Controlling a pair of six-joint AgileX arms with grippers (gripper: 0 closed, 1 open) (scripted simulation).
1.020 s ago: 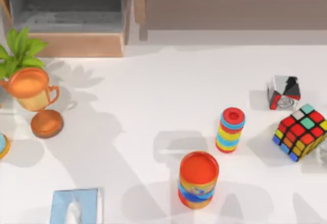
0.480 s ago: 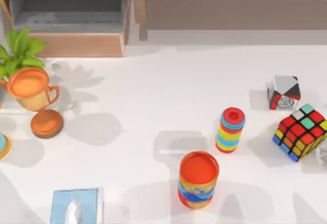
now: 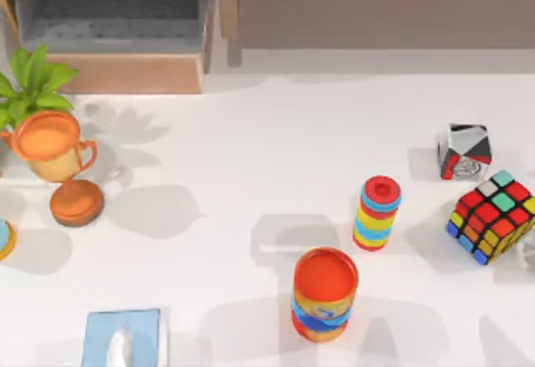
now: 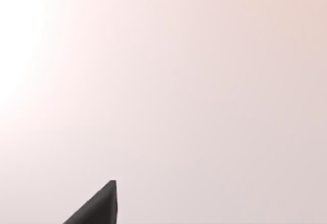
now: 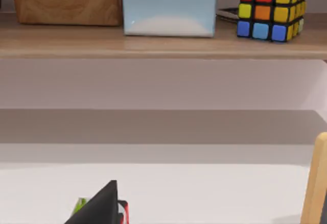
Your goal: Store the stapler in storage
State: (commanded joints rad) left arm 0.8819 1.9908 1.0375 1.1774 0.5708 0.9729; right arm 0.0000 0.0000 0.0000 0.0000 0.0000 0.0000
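Observation:
I cannot pick out the stapler for sure; a faint pale sliver (image 3: 276, 248) lies on the white table (image 3: 251, 150) in the shadow left of the striped ring stack (image 3: 377, 212). At the back left, an open wooden drawer (image 3: 117, 73) shows its grey inside. A dark tip of my left gripper (image 4: 99, 206) hangs before a blank pale surface. A dark tip of my right gripper (image 5: 102, 206) hovers over the table, facing a wooden shelf (image 5: 163, 45).
An orange can (image 3: 325, 292) stands front centre, a light blue tissue box (image 3: 124, 338) front left and a trophy with a plant (image 3: 52, 154) at the left. A colour cube (image 3: 493, 216) and a silver-red cube (image 3: 464, 151) sit at the right.
The broad arm shadows over the table's left and front have drawn away. No object has moved.

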